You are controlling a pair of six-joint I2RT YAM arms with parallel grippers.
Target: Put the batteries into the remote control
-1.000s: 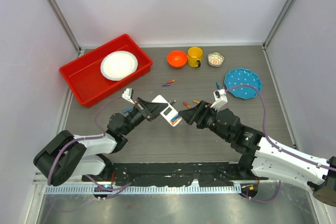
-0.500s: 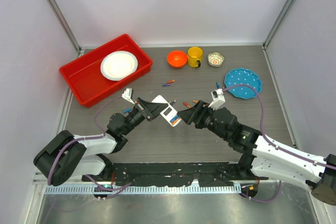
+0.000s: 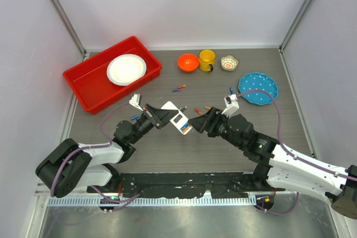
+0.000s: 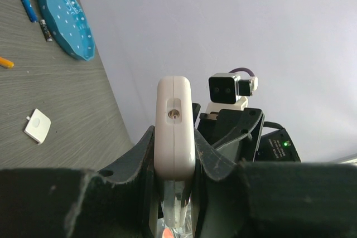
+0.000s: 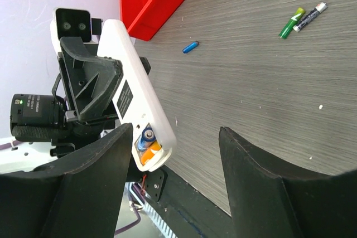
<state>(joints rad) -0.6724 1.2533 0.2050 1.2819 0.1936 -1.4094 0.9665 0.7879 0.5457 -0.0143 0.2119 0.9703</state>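
above the middle of the tabletop (image 3: 167, 151) the left tool (image 3: 166, 116) grips the remote control (image 3: 181, 122), with two batteries (image 5: 146, 139) in its open compartment. the right tool (image 3: 196, 122) is wide and empty, just right of it.

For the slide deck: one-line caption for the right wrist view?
Left fingers clamp the remote control, two batteries in its open bay; right fingers open beside it.
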